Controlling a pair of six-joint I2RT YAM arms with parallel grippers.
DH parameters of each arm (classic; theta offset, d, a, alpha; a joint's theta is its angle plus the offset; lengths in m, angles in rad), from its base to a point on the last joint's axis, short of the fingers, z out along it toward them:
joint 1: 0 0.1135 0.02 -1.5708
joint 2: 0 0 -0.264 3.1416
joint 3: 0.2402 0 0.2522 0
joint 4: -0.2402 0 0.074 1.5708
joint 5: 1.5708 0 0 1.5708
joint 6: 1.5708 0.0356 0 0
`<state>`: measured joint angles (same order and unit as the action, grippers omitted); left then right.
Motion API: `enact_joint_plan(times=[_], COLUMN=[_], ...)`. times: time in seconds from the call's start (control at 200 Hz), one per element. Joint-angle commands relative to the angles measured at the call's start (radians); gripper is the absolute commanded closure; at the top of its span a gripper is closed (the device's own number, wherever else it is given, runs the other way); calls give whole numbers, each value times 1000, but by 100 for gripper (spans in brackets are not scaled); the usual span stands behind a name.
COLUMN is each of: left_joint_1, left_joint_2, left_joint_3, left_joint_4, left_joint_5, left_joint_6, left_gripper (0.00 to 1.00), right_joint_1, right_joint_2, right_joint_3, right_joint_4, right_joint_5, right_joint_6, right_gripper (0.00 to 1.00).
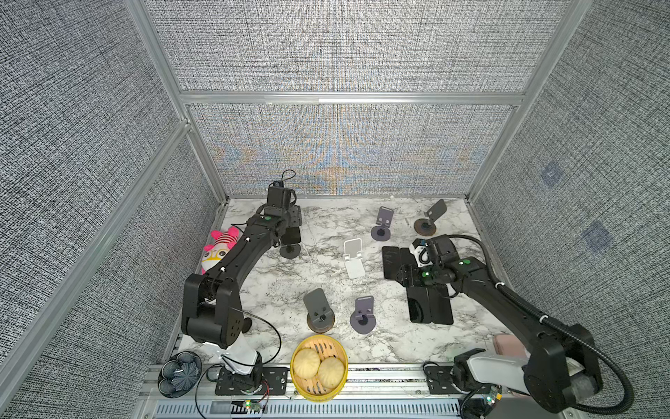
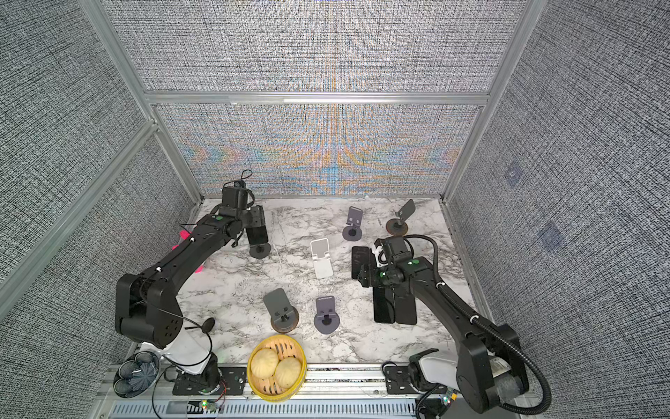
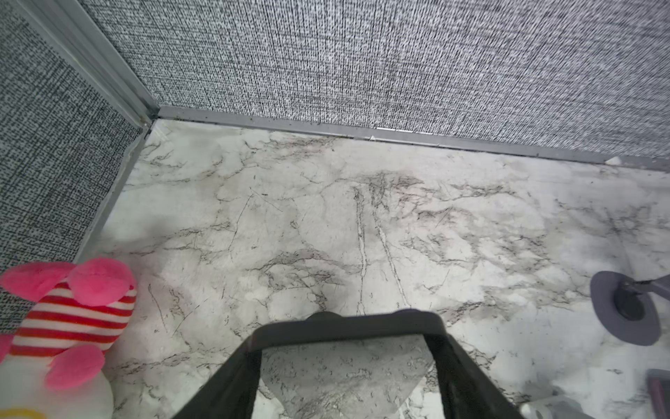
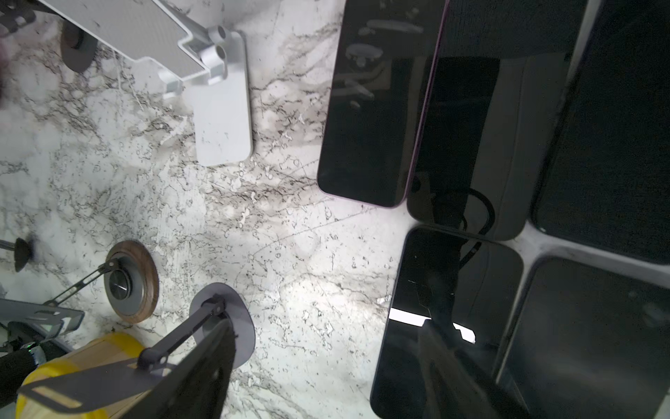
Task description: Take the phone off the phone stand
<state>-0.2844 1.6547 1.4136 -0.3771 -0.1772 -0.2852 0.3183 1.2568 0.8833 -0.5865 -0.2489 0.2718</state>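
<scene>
At the far left my left gripper (image 1: 290, 228) (image 2: 255, 226) is shut on a black phone (image 1: 292, 236) (image 2: 258, 235), gripping its long sides. The phone stand's dark round base (image 1: 290, 251) (image 2: 260, 250) sits just below the phone. Its cradle is hidden, so I cannot tell whether the phone still rests in it. In the left wrist view the phone (image 3: 344, 373) spans the space between both fingers (image 3: 224, 381), its screen mirroring the marble. My right gripper (image 1: 404, 272) (image 4: 326, 370) hangs open over several black phones (image 4: 369, 109) lying flat on the right.
A white folding stand (image 1: 353, 258) sits mid-table. Grey stands are at the back (image 1: 381, 225) (image 1: 429, 217) and front (image 1: 319, 312) (image 1: 363, 316). A bamboo steamer (image 1: 339, 348) with buns and a dark bowl (image 1: 180, 373) are at the front edge. A pink plush toy (image 3: 72, 308) lies by the left wall.
</scene>
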Motion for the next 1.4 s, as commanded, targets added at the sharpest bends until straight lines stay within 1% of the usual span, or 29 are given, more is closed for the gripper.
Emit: enact_joint_plan(times=[0.0,0.15,0.24,0.3,0.45,0.595,0.715,0.815,1.055,1.12,1.18,1.255,1.296,1.396], left_joint_1=[3,4,4,4,9,11,11,11,12,12,12,12,14,14], left_joint_2=[1,6,6,10,32,32,20,22,64,71,70,63,60,59], left_joint_3=[63,147,188,215,266,269,247,229,222,222,217,214,213,212], left_joint_4=[-93,-182,-226,-262,-344,-387,-387,-378,-367,-368,-368,-366,-364,-364], left_joint_5=[76,163,228,284,494,627,721,791,871,880,877,868,866,867], left_joint_6=[-1,1,3,7,19,27,38,36,23,21,21,22,22,22], left_gripper=[39,42,44,44,47,47,47,47,48,49,49,49,49,49], right_joint_1=[0,6,34,60,140,229,262,282,339,350,353,356,358,361], right_joint_2=[3,26,35,45,106,182,250,310,436,455,467,472,476,478], right_joint_3=[37,103,149,168,244,298,342,375,461,478,483,485,485,483], right_joint_4=[48,114,199,253,342,432,475,514,556,556,562,570,571,574], right_joint_5=[-91,-236,-293,-310,-280,-204,-156,-157,-164,-154,-152,-147,-143,-132], right_joint_6=[-64,-89,-69,-55,-19,22,75,117,150,155,163,169,170,173], right_gripper=[19,19,21,22,28,33,37,38,39,41,44,51,56,71])
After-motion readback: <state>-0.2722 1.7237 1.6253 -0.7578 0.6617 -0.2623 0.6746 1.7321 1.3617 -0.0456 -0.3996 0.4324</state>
